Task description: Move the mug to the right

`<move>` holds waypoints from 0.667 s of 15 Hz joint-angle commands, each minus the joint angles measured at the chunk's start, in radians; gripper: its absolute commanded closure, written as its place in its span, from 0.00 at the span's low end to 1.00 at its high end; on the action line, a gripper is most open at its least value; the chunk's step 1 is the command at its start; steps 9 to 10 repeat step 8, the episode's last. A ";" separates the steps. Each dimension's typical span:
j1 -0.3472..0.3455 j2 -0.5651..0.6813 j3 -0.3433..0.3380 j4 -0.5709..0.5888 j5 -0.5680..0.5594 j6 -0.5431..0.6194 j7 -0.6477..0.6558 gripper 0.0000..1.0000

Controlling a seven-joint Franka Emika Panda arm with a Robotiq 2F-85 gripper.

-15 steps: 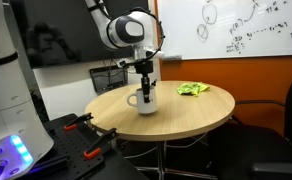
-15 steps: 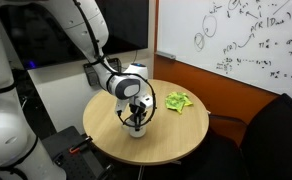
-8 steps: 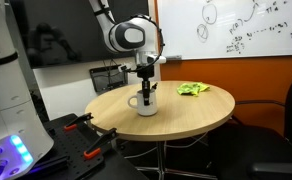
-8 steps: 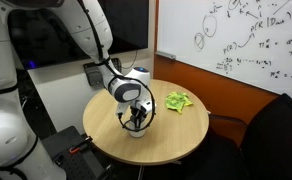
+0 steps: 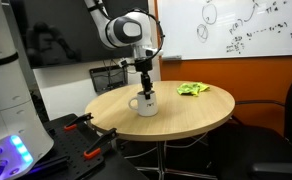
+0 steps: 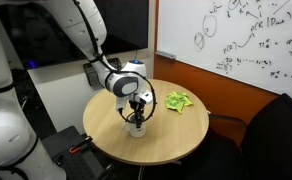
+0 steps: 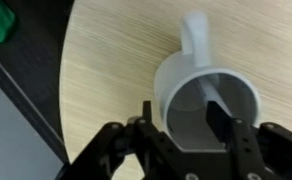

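A white mug [image 5: 144, 102] stands upright on the round wooden table [image 5: 191, 115], seen in both exterior views, mug [image 6: 136, 126] near the table's [image 6: 176, 145] middle. My gripper [image 5: 144, 88] hangs straight down over it. In the wrist view the mug [image 7: 186, 68] sits below me with its handle pointing away. The gripper [image 7: 181, 117] is open and straddles the near rim: one finger stands outside the wall, the other inside the cup, with a clear gap to the wall.
A crumpled green cloth [image 5: 193, 89] lies on the table beyond the mug, cloth [image 6: 177, 101] towards the whiteboard side. Orange-handled clamps [image 5: 81, 122] sit on a black stand beside the table. A dark office chair [image 6: 276, 130] stands close to the table's edge.
The jaws have parted and let go of the mug's wall. The mug stands in the same spot and the arm has barely moved.
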 commanded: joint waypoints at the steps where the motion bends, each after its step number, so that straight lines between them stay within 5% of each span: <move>1: 0.030 -0.178 -0.008 -0.057 -0.188 -0.109 0.074 0.06; 5: -0.002 -0.388 0.111 -0.065 -0.186 -0.319 0.004 0.00; 10: 0.008 -0.495 0.163 -0.062 -0.114 -0.370 -0.089 0.00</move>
